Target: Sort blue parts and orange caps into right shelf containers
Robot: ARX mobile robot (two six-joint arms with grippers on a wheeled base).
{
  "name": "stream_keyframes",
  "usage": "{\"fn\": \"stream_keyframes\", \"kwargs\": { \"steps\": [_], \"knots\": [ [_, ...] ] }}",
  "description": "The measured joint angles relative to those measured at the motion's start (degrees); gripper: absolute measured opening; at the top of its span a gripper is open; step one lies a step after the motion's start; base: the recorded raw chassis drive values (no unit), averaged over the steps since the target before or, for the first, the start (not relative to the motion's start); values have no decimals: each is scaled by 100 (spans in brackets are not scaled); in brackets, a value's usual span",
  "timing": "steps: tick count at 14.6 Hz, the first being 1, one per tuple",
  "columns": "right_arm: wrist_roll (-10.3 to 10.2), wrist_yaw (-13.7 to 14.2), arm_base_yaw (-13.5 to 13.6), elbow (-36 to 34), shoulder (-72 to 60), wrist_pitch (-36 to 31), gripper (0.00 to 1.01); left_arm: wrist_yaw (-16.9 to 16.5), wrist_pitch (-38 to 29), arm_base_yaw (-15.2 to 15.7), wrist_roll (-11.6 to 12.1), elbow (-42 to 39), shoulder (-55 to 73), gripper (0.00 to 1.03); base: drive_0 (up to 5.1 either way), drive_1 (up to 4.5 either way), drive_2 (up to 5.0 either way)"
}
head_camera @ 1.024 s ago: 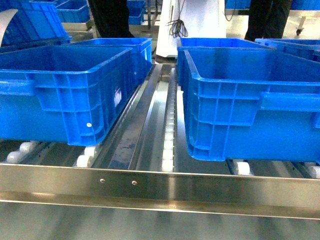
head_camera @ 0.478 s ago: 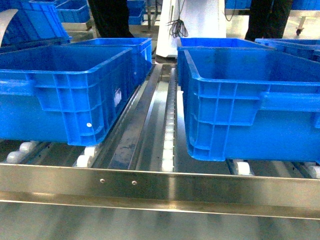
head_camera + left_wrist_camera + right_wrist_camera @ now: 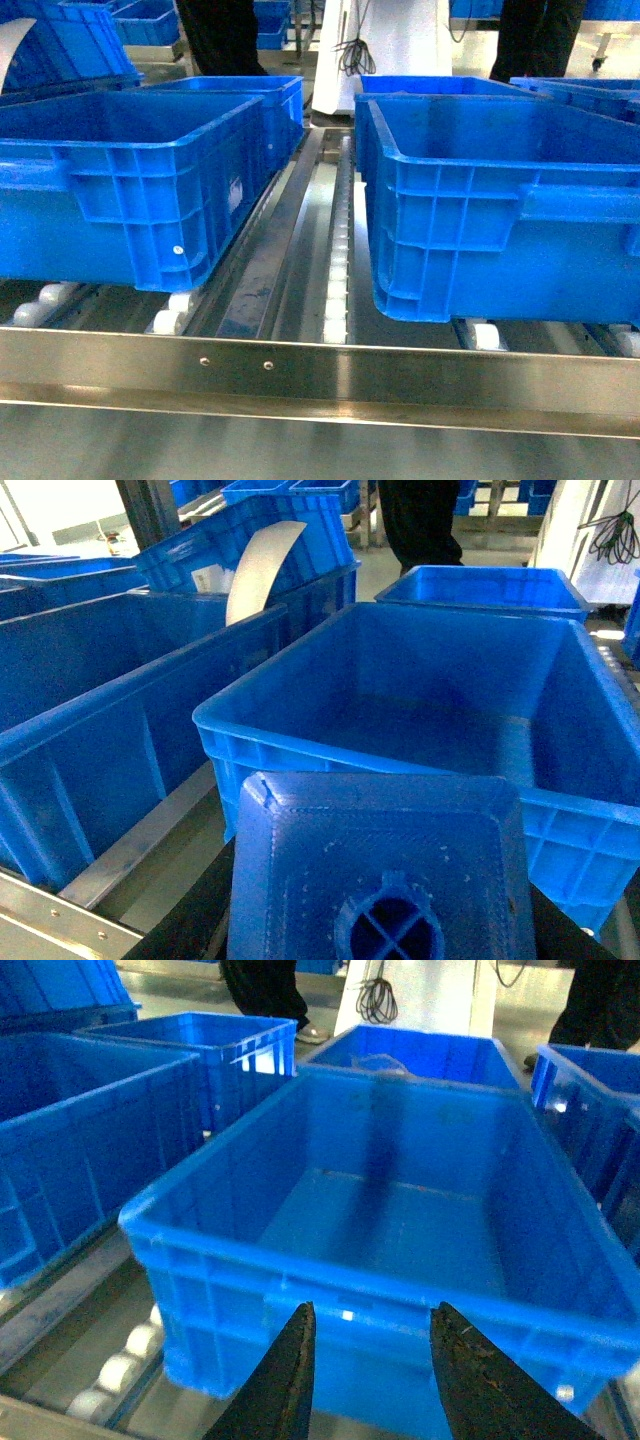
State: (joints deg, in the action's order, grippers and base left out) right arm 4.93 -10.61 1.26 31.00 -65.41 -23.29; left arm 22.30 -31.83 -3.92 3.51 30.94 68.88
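Note:
A blue part fills the bottom of the left wrist view, its round crossed socket facing the camera. My left gripper is shut on it, with a dark finger showing on each side. It hangs in front of an empty blue container. In the right wrist view my right gripper is open and holds nothing, just in front of the near wall of an empty right shelf container. That container stands on the shelf. No orange caps are in view. Neither gripper shows in the head view.
A second large blue bin stands at the left on the shelf. Between the two bins runs a steel channel with white rollers. More blue bins stand behind. People's legs are at the back. A curved white sheet rises at the left.

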Motion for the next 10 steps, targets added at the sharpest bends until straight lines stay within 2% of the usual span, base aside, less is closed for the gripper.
{"fn": "stream_keyframes", "kwargs": {
  "steps": [3,4,5,6,7,8,10],
  "knots": [
    [-153,455,229,1904,-2153,-551,34,0,2,0,0,0,0,44,0,0,0],
    [-205,570,304,2745,-2898,-280,34,0,0,0,0,0,0,44,0,0,0],
    [-168,752,417,3735,-3757,35,34,0,2,0,0,0,0,44,0,0,0],
    [13,1080,514,4983,-4813,461,47,-2,0,0,0,0,0,44,0,0,0],
    [92,1281,538,5453,-5383,151,60,0,2,0,0,0,0,44,0,0,0],
    [90,1285,527,5362,-5447,-72,71,2,0,0,0,0,0,44,0,0,0],
    [-35,833,310,4175,-4430,-931,100,-2,0,0,0,0,0,44,0,0,0]
  ]
}}
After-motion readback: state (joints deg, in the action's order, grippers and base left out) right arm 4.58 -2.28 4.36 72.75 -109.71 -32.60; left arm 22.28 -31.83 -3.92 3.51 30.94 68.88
